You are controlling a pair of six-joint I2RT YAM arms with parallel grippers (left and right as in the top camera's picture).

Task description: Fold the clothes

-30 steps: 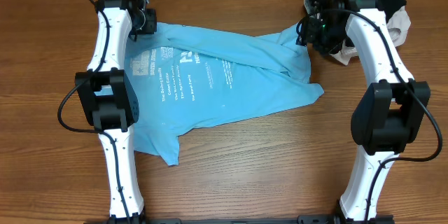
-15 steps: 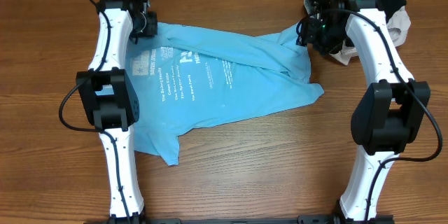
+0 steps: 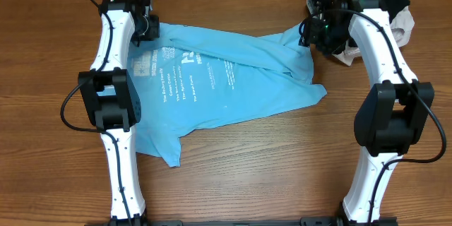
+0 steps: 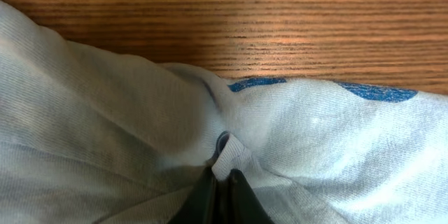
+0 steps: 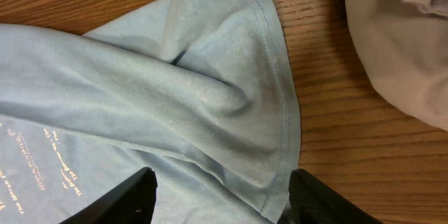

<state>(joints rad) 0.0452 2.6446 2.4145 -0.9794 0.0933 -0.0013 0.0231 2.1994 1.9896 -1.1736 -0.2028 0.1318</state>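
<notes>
Left gripper (image 4: 221,182) pinches a small ridge of the sky-blue T-shirt (image 4: 336,140); right gripper (image 5: 221,185) stands wide over its hemmed edge (image 5: 283,91). Folding seems barely begun.

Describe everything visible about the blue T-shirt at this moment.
The T-shirt is light blue, a soft cotton-looking knit with small white print and stitched hems. It lies rumpled and partly folded over itself, spread across the table. The left gripper is shut on a pinch of fabric at one end; the right gripper stands open astride the hem at the other.
</notes>
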